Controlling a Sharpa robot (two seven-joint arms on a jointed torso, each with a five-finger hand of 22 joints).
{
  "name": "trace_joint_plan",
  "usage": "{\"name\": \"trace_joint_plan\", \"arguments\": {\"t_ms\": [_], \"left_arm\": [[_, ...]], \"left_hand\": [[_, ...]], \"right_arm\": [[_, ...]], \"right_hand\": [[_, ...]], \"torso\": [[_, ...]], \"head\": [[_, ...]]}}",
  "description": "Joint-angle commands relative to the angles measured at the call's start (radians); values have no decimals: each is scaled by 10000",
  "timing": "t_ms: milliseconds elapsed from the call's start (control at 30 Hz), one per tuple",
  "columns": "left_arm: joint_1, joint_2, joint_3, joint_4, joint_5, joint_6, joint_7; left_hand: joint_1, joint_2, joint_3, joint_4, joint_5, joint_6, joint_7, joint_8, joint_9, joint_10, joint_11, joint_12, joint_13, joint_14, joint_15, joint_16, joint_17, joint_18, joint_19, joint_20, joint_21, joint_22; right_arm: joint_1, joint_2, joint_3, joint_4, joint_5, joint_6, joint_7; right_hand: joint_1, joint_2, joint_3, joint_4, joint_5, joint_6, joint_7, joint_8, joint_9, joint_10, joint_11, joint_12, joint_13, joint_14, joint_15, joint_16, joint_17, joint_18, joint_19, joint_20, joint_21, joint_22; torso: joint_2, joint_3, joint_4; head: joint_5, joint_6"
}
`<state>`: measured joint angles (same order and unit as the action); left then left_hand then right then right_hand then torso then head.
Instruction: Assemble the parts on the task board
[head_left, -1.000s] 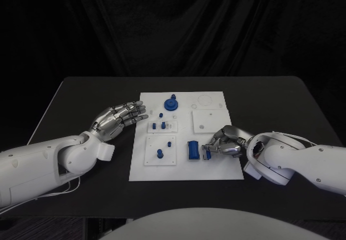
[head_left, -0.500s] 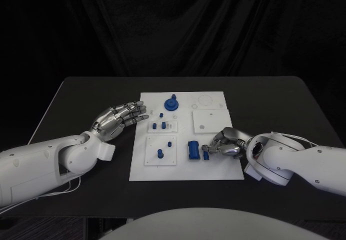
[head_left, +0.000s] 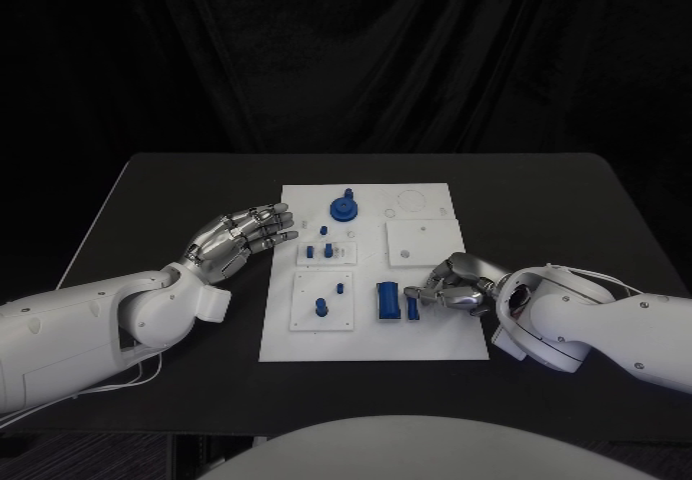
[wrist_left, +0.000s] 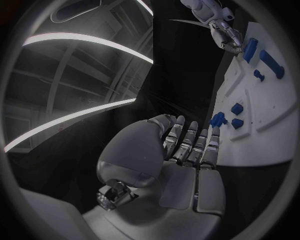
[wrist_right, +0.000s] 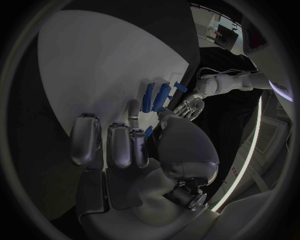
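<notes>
We see the right hand (head_left: 459, 288) at the task board (head_left: 433, 345)'s 4 o'clock edge, fingers (head_left: 420, 296) pinching a small blue part (head_left: 414, 309) beside the blue block (head_left: 387, 301). The left hand (head_left: 238, 238) hovers above the tabletop (head_left: 173, 190), fingers spread, empty.

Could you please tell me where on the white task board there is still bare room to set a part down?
The white task board is bare along its near edge, below the tall blue block, and on the square raised plate. It is crowded around the round blue knob, the small blue pegs and the right hand.
</notes>
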<state>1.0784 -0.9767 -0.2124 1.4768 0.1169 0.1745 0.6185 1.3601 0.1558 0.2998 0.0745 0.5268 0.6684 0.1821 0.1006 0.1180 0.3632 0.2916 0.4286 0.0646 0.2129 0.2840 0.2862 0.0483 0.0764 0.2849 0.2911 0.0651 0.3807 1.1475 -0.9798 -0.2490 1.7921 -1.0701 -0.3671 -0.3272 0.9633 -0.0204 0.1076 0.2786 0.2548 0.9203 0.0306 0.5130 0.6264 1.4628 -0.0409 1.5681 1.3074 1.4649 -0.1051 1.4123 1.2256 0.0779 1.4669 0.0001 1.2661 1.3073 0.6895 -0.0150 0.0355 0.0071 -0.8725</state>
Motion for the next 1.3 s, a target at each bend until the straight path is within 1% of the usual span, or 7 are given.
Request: {"name": "trace_joint_plan", "arguments": {"t_ms": [33,167,333,600,700,967,1300], "left_arm": [[-19,-2,9,16,33,150,100],[-26,-6,9,14,33,147,100],[-34,-2,9,11,33,153,94],[-44,-2,9,7,33,158,79],[-48,-7,9,7,33,164,76],[-52,-15,9,8,33,168,69],[-55,-36,9,12,33,158,60]], "left_hand": [[-81,13,62,3,52,44,338,33,-10,46,-42,3,7,-18,15,60,8,-22,16,9,-31,-8],[-81,13,62,3,52,44,338,33,-10,46,-42,3,7,-18,15,60,8,-22,16,9,-31,-8],[-81,13,62,3,52,44,338,33,-10,46,-42,3,7,-18,15,60,8,-22,16,9,-31,-8],[-81,13,62,3,52,44,338,33,-10,46,-42,3,7,-18,15,60,8,-22,16,9,-31,-8],[-90,9,84,7,51,51,338,34,-10,43,-45,2,6,-19,15,66,8,-22,23,9,-29,-3],[-92,3,88,6,49,55,338,35,-10,46,-47,6,7,-24,14,62,8,-22,27,9,-28,1],[-96,-8,94,3,45,56,337,35,-11,49,-48,9,7,-19,14,71,9,-22,32,9,-27,6]], "right_arm": [[-34,-66,0,43,-47,-489,456],[-36,-113,-1,30,-20,-470,463],[-39,-127,-1,-1,-7,-436,401],[-42,-70,-1,-61,-1,-242,214],[-46,-31,-1,-64,-8,-98,122],[-83,19,0,-79,-121,167,-95],[-200,146,4,-142,-340,356,-292]], "right_hand": [[143,267,-31,61,471,80,-28,83,39,1080,-38,27,2634,517,-21,13,38,-111,298,21,15,1748],[143,566,-46,115,793,154,-66,215,98,1080,-69,27,2634,526,-42,42,82,-119,310,4,58,1761],[195,840,-16,104,953,271,-141,442,244,1080,-131,27,2634,561,-90,139,254,-137,340,-32,159,1790],[479,1025,75,35,1037,282,-237,813,564,1080,-216,27,2634,555,-162,150,246,-136,343,-97,169,1789],[924,793,85,-228,958,169,-263,1005,767,1080,-245,27,2634,550,-190,154,242,-136,338,-130,169,1787],[1333,514,-34,-500,774,172,-356,1425,1150,1080,-319,27,2634,553,-247,176,271,-139,341,-178,191,1790],[1688,398,-147,-790,576,169,-488,1987,1641,1080,-430,27,2634,546,-332,174,251,-133,333,-255,177,1783]], "torso": [[-3,2,-9],[-2,6,-9],[-6,9,-18],[-10,5,-18],[2,1,-2],[10,4,14],[3,-4,1]], "head": [[8,-1],[11,-1],[33,-1],[59,-1],[42,-1],[27,-1],[12,-1]]}}
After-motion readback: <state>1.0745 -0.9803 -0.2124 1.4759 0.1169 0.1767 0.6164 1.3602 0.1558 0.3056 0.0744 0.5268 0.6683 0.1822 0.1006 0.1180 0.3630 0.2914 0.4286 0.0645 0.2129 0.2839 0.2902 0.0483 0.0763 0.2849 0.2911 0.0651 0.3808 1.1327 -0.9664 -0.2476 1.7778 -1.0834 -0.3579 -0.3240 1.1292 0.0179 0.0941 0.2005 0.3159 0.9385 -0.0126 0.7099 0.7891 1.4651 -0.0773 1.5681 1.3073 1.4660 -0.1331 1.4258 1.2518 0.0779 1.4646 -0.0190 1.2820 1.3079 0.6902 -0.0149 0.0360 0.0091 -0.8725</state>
